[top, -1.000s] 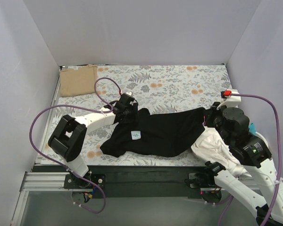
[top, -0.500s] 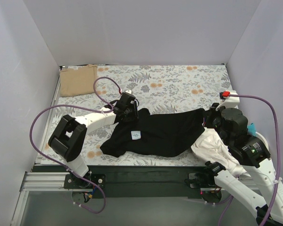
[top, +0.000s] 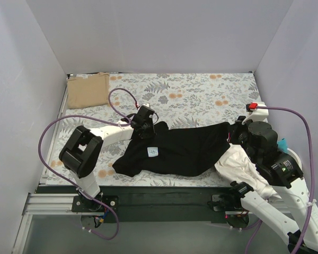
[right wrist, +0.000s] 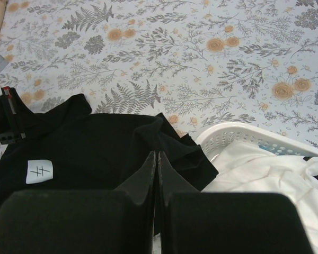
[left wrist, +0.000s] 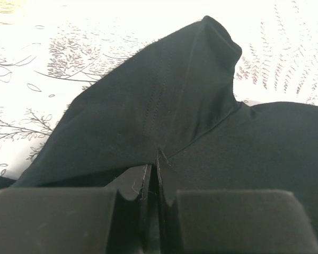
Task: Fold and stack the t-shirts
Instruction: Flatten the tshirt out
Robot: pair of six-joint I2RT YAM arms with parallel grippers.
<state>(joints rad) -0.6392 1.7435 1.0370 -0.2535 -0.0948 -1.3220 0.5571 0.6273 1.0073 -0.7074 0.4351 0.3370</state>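
The black t-shirt (top: 183,151) lies crumpled across the near middle of the floral cloth, its white square label (top: 152,152) facing up. My left gripper (top: 147,129) is shut on a fold at the shirt's left upper edge (left wrist: 164,106). My right gripper (top: 231,133) is shut on the shirt's right end (right wrist: 148,135), next to the basket. The label also shows in the right wrist view (right wrist: 40,171). The tan-beige t-shirt (top: 88,90) lies folded at the back left corner, apart from both grippers.
A white laundry basket (top: 238,177) with white cloth (right wrist: 275,174) stands at the near right under my right arm; its rim shows in the right wrist view (right wrist: 238,131). The grey-and-orange floral cloth (top: 201,95) covers the table. Walls close in on three sides.
The left arm's elbow has shifted a little to the right and its gripper has just closed on the shirt. The black shirt and the right arm have barely moved.
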